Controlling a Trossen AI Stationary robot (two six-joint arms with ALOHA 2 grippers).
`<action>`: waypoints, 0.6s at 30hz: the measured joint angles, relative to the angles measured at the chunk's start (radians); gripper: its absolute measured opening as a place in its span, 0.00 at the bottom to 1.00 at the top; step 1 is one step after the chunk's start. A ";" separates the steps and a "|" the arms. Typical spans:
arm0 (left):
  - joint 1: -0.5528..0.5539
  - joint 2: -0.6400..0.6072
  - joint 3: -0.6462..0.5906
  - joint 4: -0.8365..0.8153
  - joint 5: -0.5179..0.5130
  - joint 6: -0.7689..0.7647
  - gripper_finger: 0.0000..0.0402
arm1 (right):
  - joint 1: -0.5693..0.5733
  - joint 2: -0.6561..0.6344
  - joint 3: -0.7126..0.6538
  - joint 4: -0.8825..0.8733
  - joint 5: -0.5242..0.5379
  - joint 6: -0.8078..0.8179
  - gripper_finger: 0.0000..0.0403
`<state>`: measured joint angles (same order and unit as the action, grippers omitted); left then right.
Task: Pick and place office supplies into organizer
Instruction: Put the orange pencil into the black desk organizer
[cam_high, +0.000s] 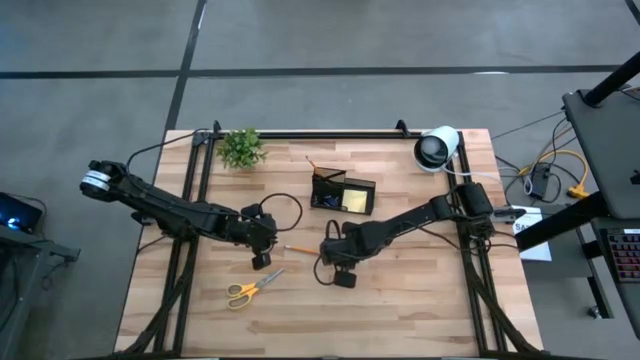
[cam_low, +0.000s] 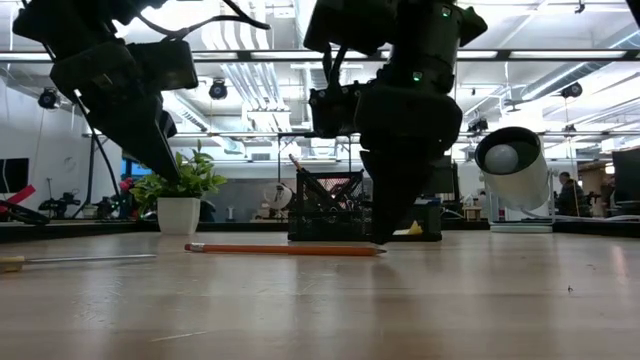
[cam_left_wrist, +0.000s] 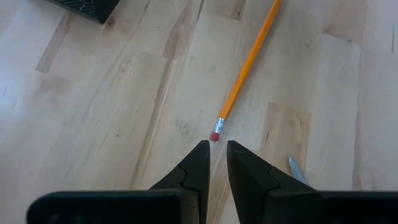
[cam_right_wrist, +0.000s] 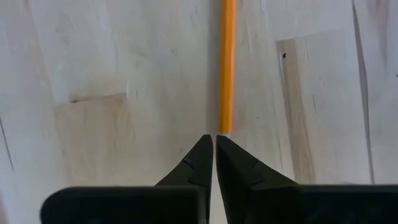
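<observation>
An orange pencil (cam_high: 300, 248) lies flat on the table between my two grippers. Its eraser end (cam_left_wrist: 216, 135) is just ahead of my left gripper (cam_left_wrist: 217, 145), which is open by a narrow gap and raised above the table (cam_low: 172, 172). My right gripper (cam_right_wrist: 214, 138) is shut, with its tips down at the table by the pencil's other end (cam_low: 378, 250). Yellow-handled scissors (cam_high: 251, 290) lie flat nearer the table's near edge. The black mesh organizer (cam_high: 342, 192) stands behind the pencil, with a yellow pad in one compartment. My right gripper's shut fingertips (cam_right_wrist: 205, 144) come from above, slanting down, right at the pencil's end (cam_right_wrist: 226, 127), in line with the pencil. Whether they touch it I cannot tell. The pencil lies flat on the table. My left gripper touches nothing.
A small green plant in a white pot (cam_high: 241, 147) stands near the far left corner. A big white lamp (cam_high: 437, 148) sits at the far right. Bare wood (cam_high: 400, 300) stretches along the near side, right of the scissors.
</observation>
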<state>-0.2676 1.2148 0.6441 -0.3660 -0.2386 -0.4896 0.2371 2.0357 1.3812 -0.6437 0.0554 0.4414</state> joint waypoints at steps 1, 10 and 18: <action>0.000 0.000 0.000 0.000 0.000 0.000 0.10 | 0.000 0.000 -0.001 -0.001 0.000 0.000 0.04; 0.005 0.000 0.000 0.001 0.000 0.000 0.10 | 0.000 0.000 -0.004 0.002 0.000 0.000 0.15; 0.024 0.000 0.000 0.013 0.000 0.000 0.10 | -0.001 0.000 -0.005 0.009 0.049 -0.001 0.15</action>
<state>-0.2441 1.2148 0.6441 -0.3532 -0.2383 -0.4896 0.2363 2.0357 1.3767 -0.6349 0.1048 0.4405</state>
